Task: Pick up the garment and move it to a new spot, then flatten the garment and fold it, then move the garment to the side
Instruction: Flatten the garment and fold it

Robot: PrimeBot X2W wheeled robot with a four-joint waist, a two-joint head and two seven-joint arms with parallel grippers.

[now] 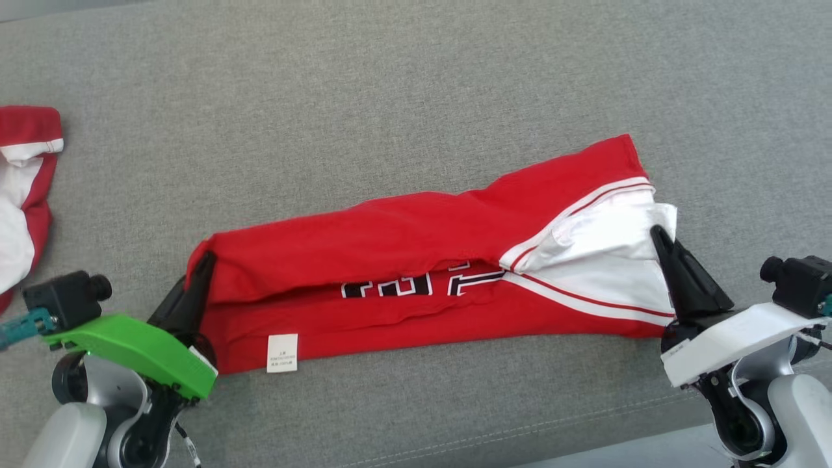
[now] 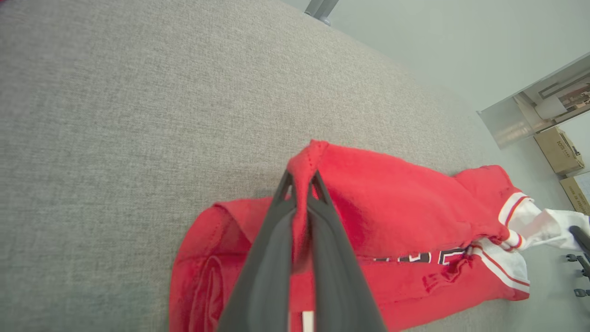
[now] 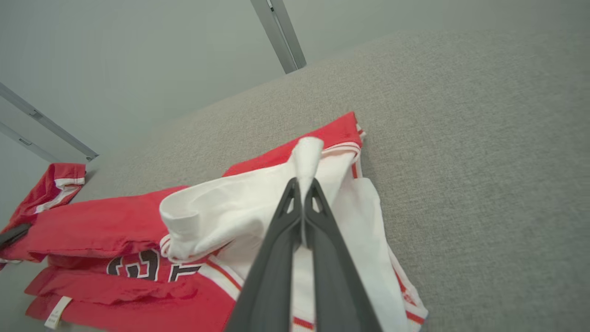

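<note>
Head view, left fingers [image 1: 194, 292] and right fingers [image 1: 684, 273] pinching garment [image 1: 403, 237] ends, lettering [image 1: 422, 283] half hidden

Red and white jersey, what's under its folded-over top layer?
Beneath the folded layer of the red and white fabric jersey, the bottoms of black-and-white printed letters show, with a small white rectangular label lower down. The letters' upper parts are covered.

You've got bare worktop [image 1: 416, 78] across the whole far side and along the near edge; garment [image 1: 416, 260] spans the middle, red-white cloth [image 1: 23, 195] blocks left edge.
</note>
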